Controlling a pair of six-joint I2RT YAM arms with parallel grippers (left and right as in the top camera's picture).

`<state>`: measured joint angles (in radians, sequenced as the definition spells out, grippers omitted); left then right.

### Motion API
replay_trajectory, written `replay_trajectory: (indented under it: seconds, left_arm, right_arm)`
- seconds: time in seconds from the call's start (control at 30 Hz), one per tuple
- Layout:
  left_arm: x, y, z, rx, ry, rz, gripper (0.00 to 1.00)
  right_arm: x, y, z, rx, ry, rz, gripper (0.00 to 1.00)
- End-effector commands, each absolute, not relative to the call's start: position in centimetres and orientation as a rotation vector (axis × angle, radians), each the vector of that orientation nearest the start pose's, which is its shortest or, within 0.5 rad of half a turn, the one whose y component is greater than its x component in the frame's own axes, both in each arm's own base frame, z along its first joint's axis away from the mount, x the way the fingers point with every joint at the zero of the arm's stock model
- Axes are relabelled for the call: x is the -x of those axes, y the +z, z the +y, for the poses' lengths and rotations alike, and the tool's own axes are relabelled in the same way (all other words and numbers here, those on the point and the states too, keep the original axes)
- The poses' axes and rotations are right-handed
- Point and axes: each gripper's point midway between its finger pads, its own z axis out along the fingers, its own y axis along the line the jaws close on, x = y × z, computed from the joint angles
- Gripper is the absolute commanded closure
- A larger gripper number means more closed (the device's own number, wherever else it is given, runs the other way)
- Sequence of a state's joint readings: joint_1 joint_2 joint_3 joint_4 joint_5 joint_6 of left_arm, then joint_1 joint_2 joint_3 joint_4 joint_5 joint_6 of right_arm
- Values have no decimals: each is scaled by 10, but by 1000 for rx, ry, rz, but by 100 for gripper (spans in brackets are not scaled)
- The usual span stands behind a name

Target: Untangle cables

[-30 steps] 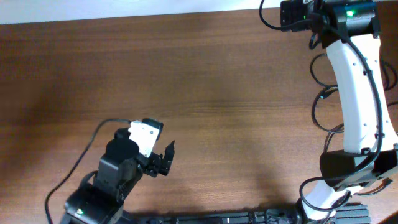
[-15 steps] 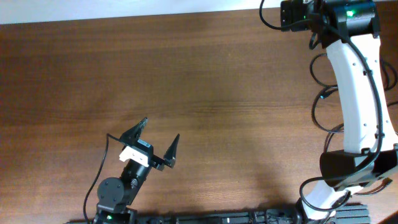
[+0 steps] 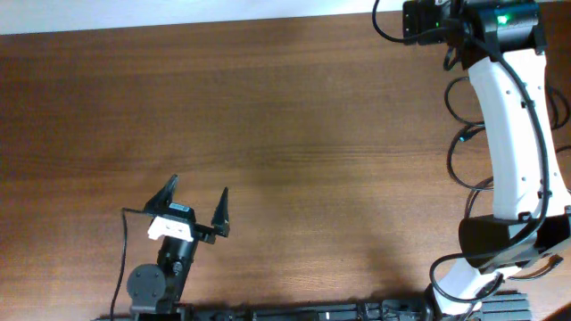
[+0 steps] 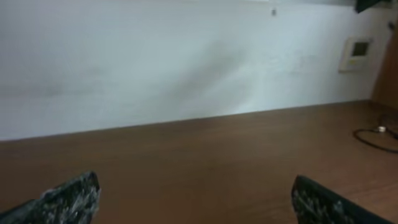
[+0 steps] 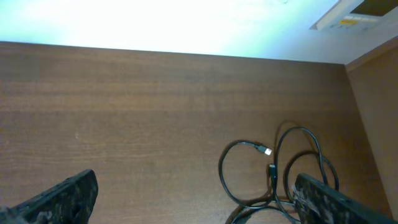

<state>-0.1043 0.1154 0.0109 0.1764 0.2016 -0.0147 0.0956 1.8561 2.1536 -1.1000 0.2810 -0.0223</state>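
Spreading table (image 3: pixel 294 116): brown wood, is filling the overhead view.
Left gripper (image 3: pixel 199 185): is standing released, jaws wide, empty, at seven o'clock overhead.
Right gripper (image 5: pixel 194 180): is hanging equally wide, grasping nothing.
Cables (image 5: pixel 273 171): are lying looped at four o'clock in the right wrist view.
Handling: probably light, limp, slippery; I am favouring the plug (image 5: pixel 268 151) or a loose outer loop.
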Motion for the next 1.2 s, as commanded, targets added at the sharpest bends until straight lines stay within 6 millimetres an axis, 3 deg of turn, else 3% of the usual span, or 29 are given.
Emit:
replay_trajectory:
  seconds: [0.0,0.23,0.37,1.17]
  left_arm:
    - [-240,186,-53,-212,-219,1520,1]
    - [-243,160,-37,-146,-161,1632,1]
    - [-244,158,-29,-112,-126,1639,1]
    - [-244,159,-28,-110,-123,1636,1]
  right_arm:
    - [-480,327,0,2,-308,2344,1]
    - [-480,327,0,2,-308,2344,1]
    - [-480,327,0,2,-308,2344,1]
    - [-480,327,0,2,-308,2344,1]
